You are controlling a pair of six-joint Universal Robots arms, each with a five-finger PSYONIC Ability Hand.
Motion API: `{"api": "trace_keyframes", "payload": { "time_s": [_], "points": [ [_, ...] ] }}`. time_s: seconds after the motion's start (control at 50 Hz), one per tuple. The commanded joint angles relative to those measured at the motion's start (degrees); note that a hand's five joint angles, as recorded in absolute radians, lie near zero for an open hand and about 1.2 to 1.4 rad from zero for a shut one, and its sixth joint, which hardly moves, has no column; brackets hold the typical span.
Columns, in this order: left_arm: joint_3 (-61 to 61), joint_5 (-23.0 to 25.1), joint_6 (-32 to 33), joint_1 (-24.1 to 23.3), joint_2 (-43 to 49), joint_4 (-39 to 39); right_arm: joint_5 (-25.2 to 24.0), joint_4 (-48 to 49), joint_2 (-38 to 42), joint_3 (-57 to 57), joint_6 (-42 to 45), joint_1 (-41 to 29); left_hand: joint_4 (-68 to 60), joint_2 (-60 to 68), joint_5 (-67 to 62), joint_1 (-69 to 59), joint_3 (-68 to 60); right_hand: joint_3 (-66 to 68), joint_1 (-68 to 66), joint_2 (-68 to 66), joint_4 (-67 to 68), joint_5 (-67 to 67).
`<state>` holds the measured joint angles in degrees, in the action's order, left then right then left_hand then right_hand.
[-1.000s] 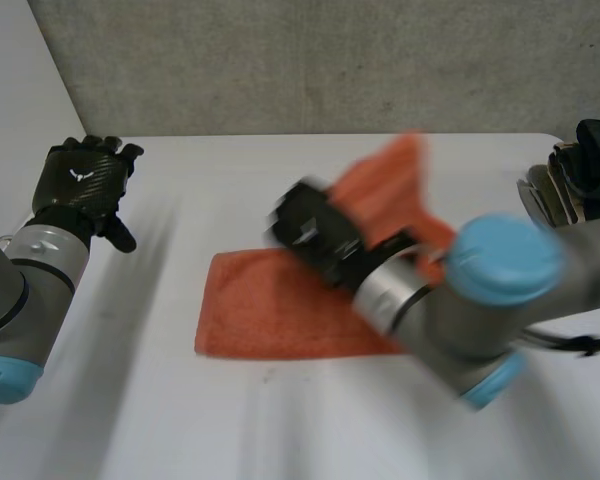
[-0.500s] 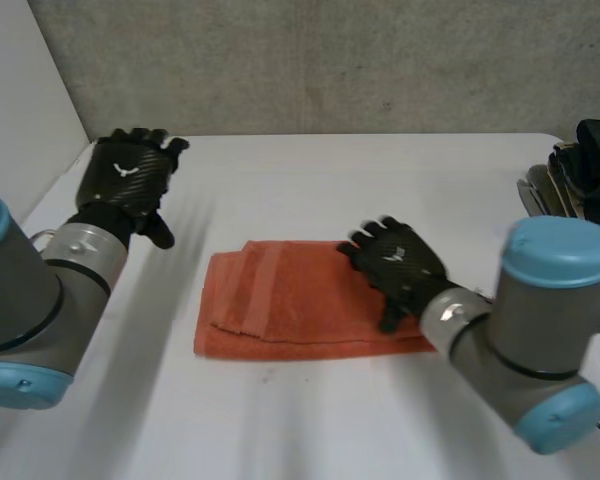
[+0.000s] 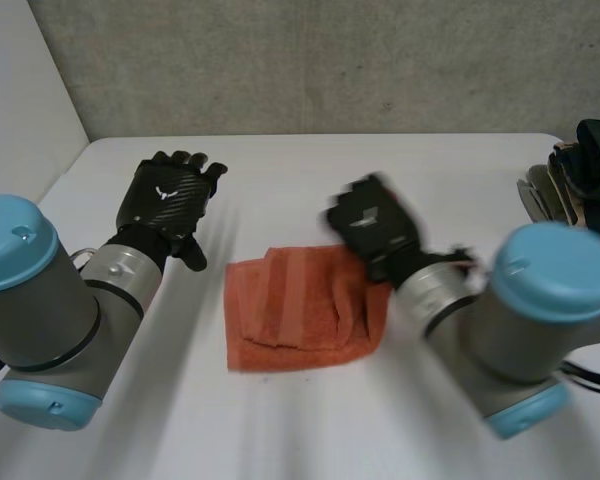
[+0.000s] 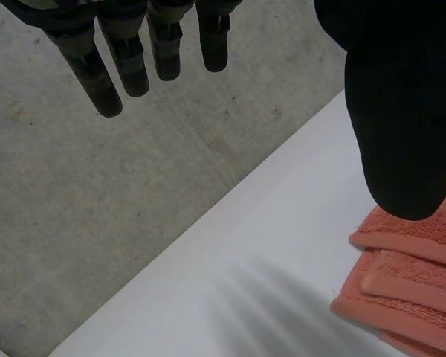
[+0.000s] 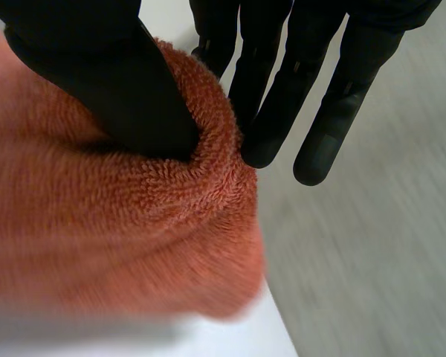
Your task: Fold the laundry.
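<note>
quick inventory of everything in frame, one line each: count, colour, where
towel: one, orange, folded in layers, middle of the table
table: one, white, under everything
wall: one, grey concrete, behind the table
dark items: count unclear, dark blue and black, at the table's edge on the robot's right
left arm: one, grey with a light-blue cap, on the towel's left
right arm: one, grey with a light-blue cap, on the towel's right
left hand: one, black, fingers straight, beside the towel, holding nothing
right hand: one, black, at the towel's far right edge, thumb and fingers pinching a fold of it
</note>
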<state>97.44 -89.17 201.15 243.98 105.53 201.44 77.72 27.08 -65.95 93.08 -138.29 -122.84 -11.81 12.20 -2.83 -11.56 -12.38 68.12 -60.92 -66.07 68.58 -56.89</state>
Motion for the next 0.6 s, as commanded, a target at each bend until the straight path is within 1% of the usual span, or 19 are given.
{"api": "trace_keyframes", "payload": {
  "time_s": [0.02,0.04,0.06,0.08,0.1,0.16,0.18,0.24,0.26,0.28,0.34,0.36,0.42,0.44,0.46,0.48,0.5,0.54,0.6],
  "points": [
    [1.62,-0.12,-0.05,0.53,-1.03,0.01,-10.73,-3.86,11.26,-5.62,1.36,-12.14,1.81,-2.2,2.83,1.56,2.38,11.88,-19.08,-13.93,11.42,-13.11],
    [1.7,-0.12,-0.05,0.53,-0.94,0.01,-10.92,-4.75,12.58,-6.41,1.27,-12.33,1.81,-2.2,2.83,1.56,2.38,9.44,-16.64,-11.49,8.99,-10.67],
    [1.79,-0.21,-0.05,0.53,-0.94,0.01,-10.66,-5.89,13.64,-7.29,1.27,-12.33,1.81,-2.2,2.83,1.56,2.38,-10.57,3.37,8.52,-11.02,9.34],
    [1.88,-0.3,-0.14,0.53,-0.94,0.01,-10.31,-7.12,14.35,-8.25,1.01,-12.33,1.81,-2.2,2.83,1.56,2.38,-34.92,27.71,32.86,-35.37,33.69],
    [1.88,-0.3,-0.14,0.62,-0.94,0.01,-8.74,-9.39,15.14,-9.74,0.14,-12.16,1.81,-2.2,2.83,1.56,2.38,-58.12,50.92,56.07,-58.58,56.89],
    [1.44,-0.39,-0.23,0.54,-0.94,-0.08,-6.01,-10.91,14.1,-10.55,-4.33,-12.07,1.81,-2.2,2.83,1.56,2.38,-58.12,50.92,56.07,-58.58,56.89],
    [1.18,-0.47,-0.32,0.53,-0.94,-0.08,-4.44,-10.56,12.44,-10.81,-9.31,-11.46,1.81,-2.2,2.83,1.56,2.38,-58.12,50.92,56.07,-58.58,56.89],
    [-0.4,-0.56,-1.63,-0.08,-0.94,-0.08,-3.37,-10.38,8.83,-10.81,-17.77,-8.74,1.81,-2.2,2.83,1.56,2.38,-58.12,50.92,56.07,-58.58,56.89],
    [-1.01,-0.65,-2.16,-0.25,-0.85,-0.34,-2.93,-10.73,6.21,-10.81,-23.28,-6.2,1.81,-2.2,2.83,1.56,2.38,-58.12,50.92,56.07,-58.58,56.89],
    [-1.89,-0.65,-3.03,-0.52,-0.85,-0.69,-2.84,-11.0,4.96,-10.73,-25.86,-5.14,1.81,-2.2,2.83,1.56,2.38,-58.12,50.92,56.07,-58.58,56.89],
    [-4.71,-0.91,-6.64,-3.15,-0.85,-1.66,-2.66,-12.83,1.97,-10.55,-34.37,-2.5,1.59,-1.98,2.62,1.35,2.17,-58.12,50.92,56.07,-58.58,56.89],
    [-6.02,-1.26,-8.47,-4.81,-0.68,-2.88,-2.66,-13.89,1.7,-10.81,-36.15,-1.97,1.59,-1.98,2.61,1.34,2.16,-58.12,50.92,56.07,-58.58,56.89],
    [-8.75,-1.88,-11.47,-7.37,0.29,-5.79,-2.75,-19.06,2.13,-12.3,-39.59,-0.21,1.59,-1.98,2.61,1.34,2.16,-58.12,50.92,56.07,-58.58,56.89],
    [-10.76,-2.32,-13.48,-9.29,2.21,-8.23,-2.66,-20.39,2.31,-13.0,-39.68,0.41,1.59,-1.98,2.61,1.34,2.16,-58.12,50.92,56.07,-58.58,56.89],
    [-11.65,-2.41,-14.2,-10.01,3.36,-9.3,-2.58,-21.62,2.84,-13.79,-39.68,1.11,1.59,-1.98,2.61,1.34,2.16,-58.12,50.92,56.07,-58.58,56.89],
    [-12.52,-2.58,-14.9,-10.97,4.76,-10.35,-2.32,-24.24,4.76,-15.63,-39.68,1.9,1.59,-1.98,2.61,1.34,2.16,-58.12,50.92,56.07,-58.58,56.89],
    [-14.97,-3.19,-16.47,-13.15,7.99,-13.06,-2.23,-25.49,5.99,-16.69,-39.68,2.25,1.59,-1.98,2.61,1.34,2.16,-58.12,50.92,56.07,-58.58,56.89],
    [-17.36,-4.16,-17.71,-14.66,11.0,-15.62,-1.79,-28.39,8.46,-18.98,-39.68,2.43,1.42,-1.81,2.45,1.18,2.0,-58.12,50.92,56.07,-58.58,56.89],
    [-21.49,-8.28,-19.47,-16.34,16.63,-21.6,-1.0,-34.1,12.41,-23.63,-39.51,2.35,1.76,-2.15,2.78,1.51,2.33,-58.12,50.92,56.07,-58.58,56.89]
  ]
}}
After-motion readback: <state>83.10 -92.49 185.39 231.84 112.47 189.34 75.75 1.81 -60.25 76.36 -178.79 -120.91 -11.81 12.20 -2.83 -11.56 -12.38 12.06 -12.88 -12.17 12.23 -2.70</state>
